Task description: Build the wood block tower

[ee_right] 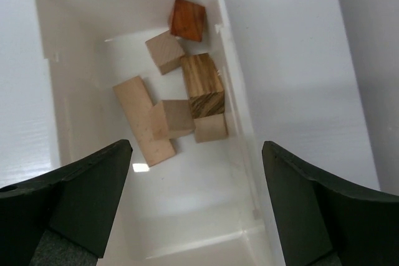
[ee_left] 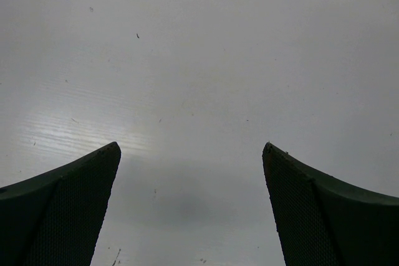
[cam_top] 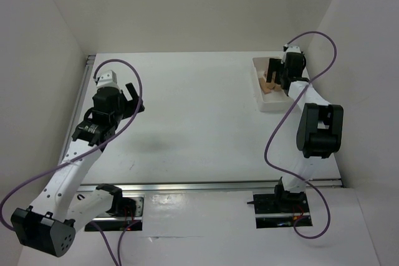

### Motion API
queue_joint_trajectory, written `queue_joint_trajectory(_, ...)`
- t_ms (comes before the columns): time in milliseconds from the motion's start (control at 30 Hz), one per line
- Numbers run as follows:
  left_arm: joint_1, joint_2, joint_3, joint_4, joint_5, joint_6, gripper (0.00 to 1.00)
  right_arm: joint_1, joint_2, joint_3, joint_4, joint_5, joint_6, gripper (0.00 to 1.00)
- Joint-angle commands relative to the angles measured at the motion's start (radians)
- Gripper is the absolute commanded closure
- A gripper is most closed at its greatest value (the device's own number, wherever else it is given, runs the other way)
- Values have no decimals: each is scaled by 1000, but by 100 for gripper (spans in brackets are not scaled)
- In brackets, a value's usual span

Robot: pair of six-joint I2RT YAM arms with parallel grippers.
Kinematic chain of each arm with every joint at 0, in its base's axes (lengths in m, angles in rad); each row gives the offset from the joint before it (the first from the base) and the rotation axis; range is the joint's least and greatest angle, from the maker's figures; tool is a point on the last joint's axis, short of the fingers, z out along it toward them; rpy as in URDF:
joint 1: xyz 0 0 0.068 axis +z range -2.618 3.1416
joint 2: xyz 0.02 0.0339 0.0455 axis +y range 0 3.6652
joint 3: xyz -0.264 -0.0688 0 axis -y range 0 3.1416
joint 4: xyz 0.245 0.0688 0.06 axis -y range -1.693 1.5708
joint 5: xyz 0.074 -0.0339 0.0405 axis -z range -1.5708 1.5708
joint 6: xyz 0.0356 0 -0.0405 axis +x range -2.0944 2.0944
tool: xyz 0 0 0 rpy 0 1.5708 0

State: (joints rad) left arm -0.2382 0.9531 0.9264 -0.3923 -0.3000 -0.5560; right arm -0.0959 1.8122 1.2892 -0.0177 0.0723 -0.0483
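Top view: white table (cam_top: 199, 110), walled on three sides. A white rectangular plastic tray (cam_top: 272, 103) sits at about 2 o'clock on the table, close to the right wall. The right gripper (cam_top: 278, 78) hangs over it and covers most of its inside. Only a tan patch of the small wooden blocks (cam_top: 269, 85) shows there, with no count possible.

Right wrist view: no tower stands. The blocks lie loose on the tray floor, bunched toward the 3 o'clock wall.
- A reddish-brown block (ee_right: 187, 19) is farthest off, at 12 o'clock, tilted onto an edge.
- A light-tan cube (ee_right: 164, 52) is just below it.
- A striped dark-brown block (ee_right: 202, 84) is at centre.
- A long light-tan bar (ee_right: 143, 121) lies at 8 o'clock of the striped block.
- Two small tan pieces (ee_right: 176, 118) are between the bar and the wall. Whether they rest on the bar or beside it I cannot tell.

The right pincer is spread wide with nothing between its fingers (ee_right: 93, 197), which the frame cuts off at the bottom.

The left gripper (cam_top: 136, 98) is at 9 o'clock on the table, well apart from the tray. In its wrist view it is released, its jaws wide over bare table and holding nothing.
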Motion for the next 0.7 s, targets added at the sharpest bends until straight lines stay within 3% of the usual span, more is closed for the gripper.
queue_joint_trajectory(0,-3,18,8,36,-5,16,0,2,25,76,10,102,-33,7)
queue_joint_trajectory(133,-3,27,17,36,-14,16,0,-25,73,113,-8,84,-13,19)
queue_joint_trajectory(333,-3,38,26,27,-34,25,0,-25,150,145,-18,75,-38,23)
queue_joint_trajectory(400,-3,47,35,27,-34,34,0,-34,173,145,-18,61,-38,30)
queue_joint_trajectory(467,-3,47,35,27,-34,34,0,-34,182,145,-7,61,-25,51)
queue_joint_trajectory(533,-3,56,45,27,-44,34,0,-34,191,145,-7,41,-15,60)
queue_joint_trajectory(567,-3,56,45,18,-44,34,0,-34,191,145,-7,12,-15,74)
queue_joint_trajectory(667,-3,65,45,18,-44,34,0,-34,171,145,5,-20,-5,77)
